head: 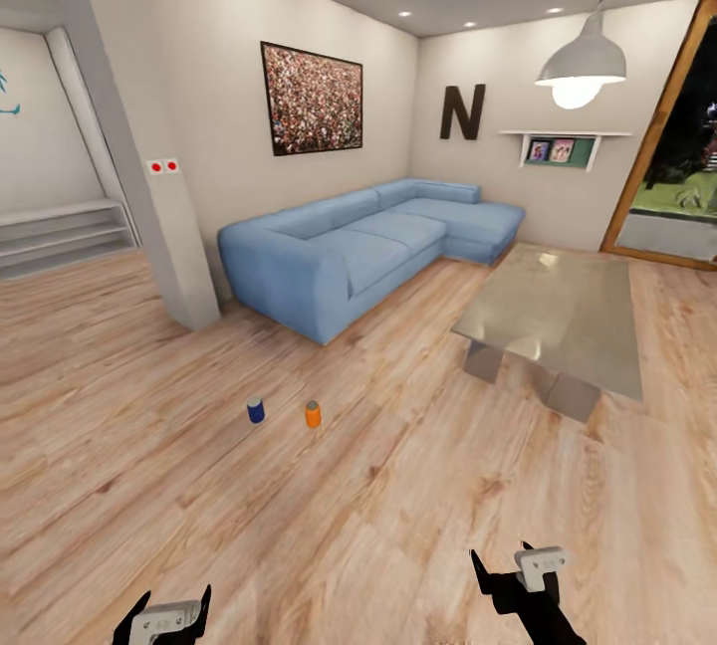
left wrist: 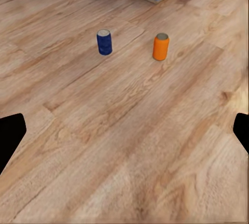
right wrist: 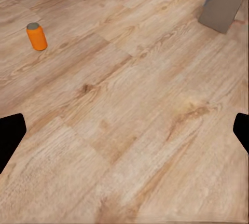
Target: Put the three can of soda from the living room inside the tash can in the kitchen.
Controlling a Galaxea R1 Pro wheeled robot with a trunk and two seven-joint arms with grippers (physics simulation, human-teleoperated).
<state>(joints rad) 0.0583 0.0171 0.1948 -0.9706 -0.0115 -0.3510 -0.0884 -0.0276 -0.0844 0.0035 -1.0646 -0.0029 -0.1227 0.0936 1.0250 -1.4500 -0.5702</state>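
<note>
Two small cylindrical soda cans, dark blue (head: 256,411) and bright orange (head: 313,414), stand apart on the pale wood floor (head: 299,526) before the blue sofa (head: 368,247). Our left gripper (head: 164,615) and right gripper (head: 503,565) hover, jaws apart.

Legible: one large black capital letter "N" (head: 463,112), mounted on the white far wall (head: 518,78) beside the shelf (head: 564,136). No print readable on either soda can.

Pale wood-plank floor (head: 398,516) with visible grain (satin sheen), soft matt blue cloth sofa (head: 358,247), glossy glass-topped coffee table (head: 558,317), smooth metal-ended orange can (head: 313,414) and blue can (head: 256,411), matt walls (head: 199,48)
</note>
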